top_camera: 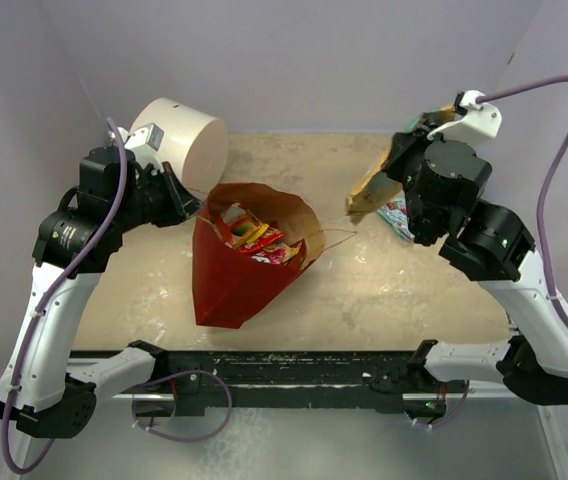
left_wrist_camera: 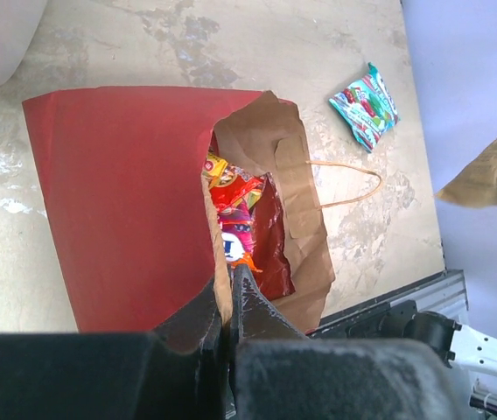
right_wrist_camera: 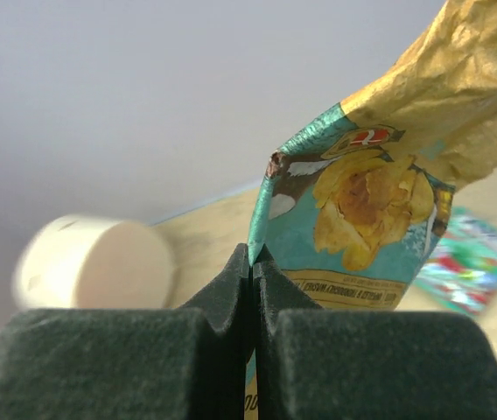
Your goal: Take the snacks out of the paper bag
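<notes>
The paper bag (top_camera: 234, 280) lies tilted in the middle of the table, red outside and brown inside, with its mouth facing up and right. Several snacks (top_camera: 254, 238) in red, orange and yellow show inside it, and also in the left wrist view (left_wrist_camera: 235, 206). My left gripper (left_wrist_camera: 228, 276) is shut on the bag's brown rim, at the bag's left side (top_camera: 194, 206). My right gripper (right_wrist_camera: 253, 254) is shut on the edge of a tan and teal snack packet (right_wrist_camera: 371, 210), held in the air at the right (top_camera: 369, 190). A teal-green packet (top_camera: 396, 216) lies on the table below it.
A white cylinder drum (top_camera: 186, 140) lies at the back left, just behind my left gripper. The bag's string handle (left_wrist_camera: 353, 184) sticks out in the air to the right of its mouth. Walls close in the back and both sides. A black rail (top_camera: 294, 365) runs along the near edge.
</notes>
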### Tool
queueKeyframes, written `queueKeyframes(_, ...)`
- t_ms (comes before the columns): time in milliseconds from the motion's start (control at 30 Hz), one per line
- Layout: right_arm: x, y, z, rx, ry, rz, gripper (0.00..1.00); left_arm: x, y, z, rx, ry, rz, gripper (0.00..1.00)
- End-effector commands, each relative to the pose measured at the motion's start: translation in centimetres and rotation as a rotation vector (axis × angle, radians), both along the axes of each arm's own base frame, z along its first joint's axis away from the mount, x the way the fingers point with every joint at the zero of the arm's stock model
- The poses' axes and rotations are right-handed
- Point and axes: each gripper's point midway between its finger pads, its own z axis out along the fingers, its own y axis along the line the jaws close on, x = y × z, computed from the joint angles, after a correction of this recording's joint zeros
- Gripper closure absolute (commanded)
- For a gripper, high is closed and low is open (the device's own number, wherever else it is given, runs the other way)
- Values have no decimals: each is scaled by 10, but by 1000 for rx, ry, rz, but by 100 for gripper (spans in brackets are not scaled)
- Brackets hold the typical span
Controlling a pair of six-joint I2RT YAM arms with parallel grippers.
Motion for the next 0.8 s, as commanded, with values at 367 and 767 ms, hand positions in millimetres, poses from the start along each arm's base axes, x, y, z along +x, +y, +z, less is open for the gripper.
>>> queueKeyframes(367,-49,-135,-217,55,558,-576,100,-4,3,23,31,-115,-46,100)
queueKeyframes(767,-93,-138,-314,293,759,-659,100,-8,7,28,51,-146,-54,100)
